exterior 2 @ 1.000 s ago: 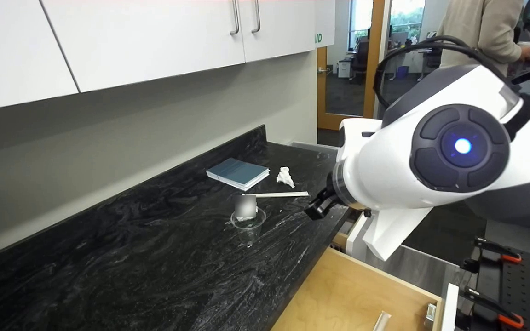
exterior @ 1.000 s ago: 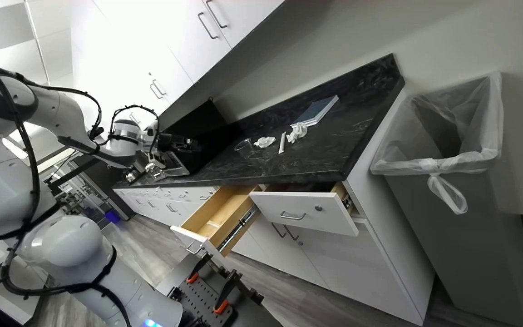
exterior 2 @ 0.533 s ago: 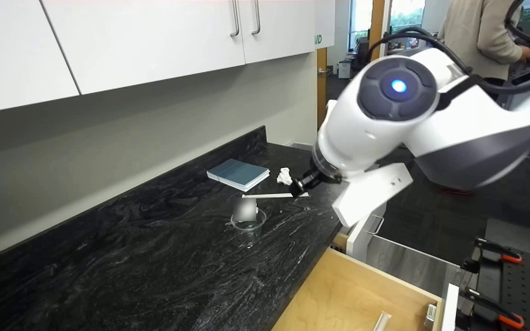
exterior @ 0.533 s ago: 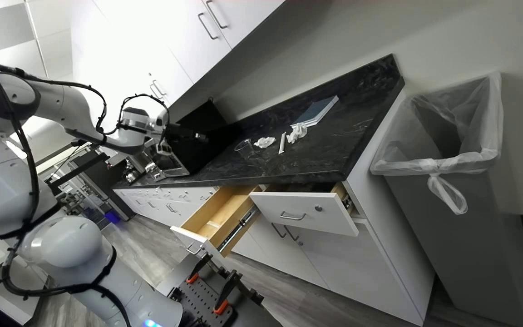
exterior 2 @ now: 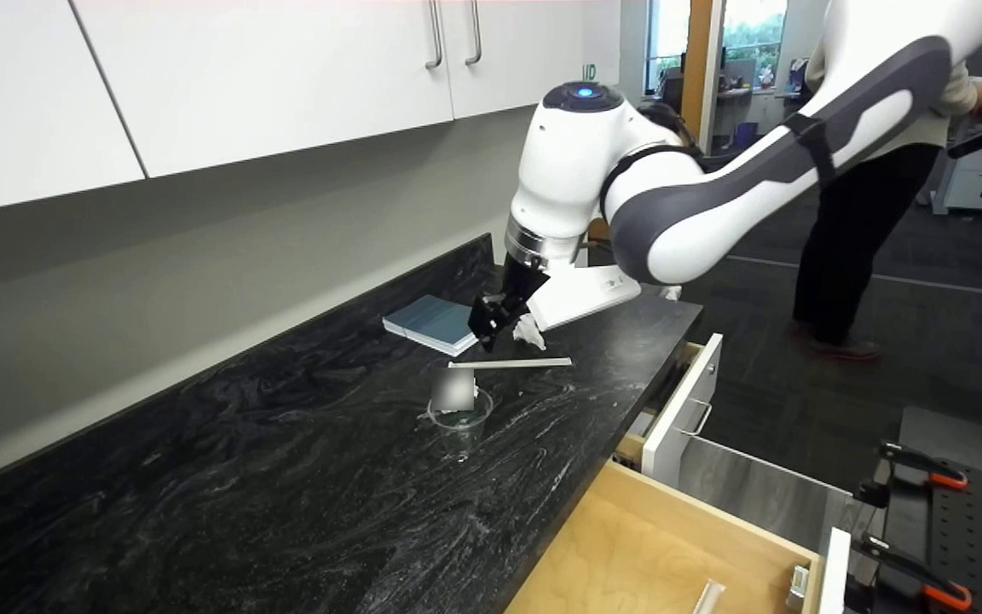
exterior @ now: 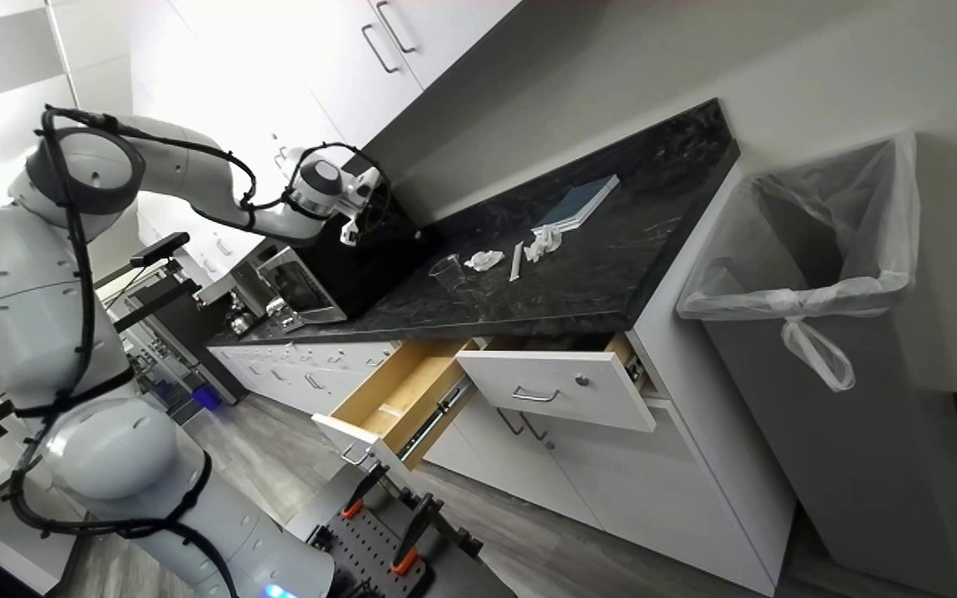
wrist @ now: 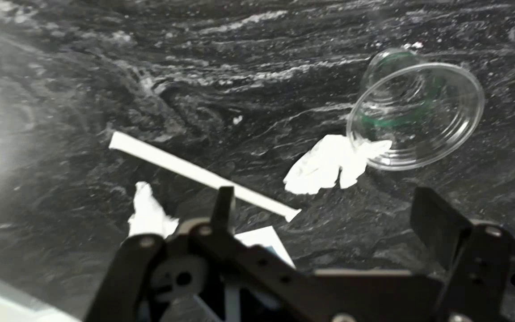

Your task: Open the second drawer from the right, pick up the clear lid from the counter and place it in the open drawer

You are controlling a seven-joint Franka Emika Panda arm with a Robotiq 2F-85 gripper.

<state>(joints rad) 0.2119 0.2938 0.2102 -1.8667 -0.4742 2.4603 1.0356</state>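
Observation:
The second drawer from the right (exterior: pixel 405 375) is pulled well out, its yellowish-wood box showing; its bare bottom also shows in an exterior view (exterior 2: pixel 619 554). A clear plastic cup-shaped piece (exterior 2: pixel 461 426) is on the black counter (exterior 2: pixel 286 477), and no separate flat clear lid is visible. In the wrist view the clear piece (wrist: pixel 414 112) lies at the upper right, its round rim facing the camera. My gripper (wrist: pixel 322 194) is open and empty above the counter, with its fingers wide apart. In an exterior view the gripper (exterior 2: pixel 484 322) points down near the book.
Crumpled white tissues (wrist: pixel 324 165) touch or overlap the clear piece's rim in the wrist view. A white paper strip (wrist: pixel 195 174) and a blue book (exterior 2: pixel 440 320) lie nearby. The wider right drawer (exterior: pixel 557 386) is partly open. A black microwave (exterior: pixel 362 257) stands behind the arm.
The arm has swung from the drawer side to over the counter, and the gripper has tilted to point more downward. The drawers and the things on the counter have not moved.

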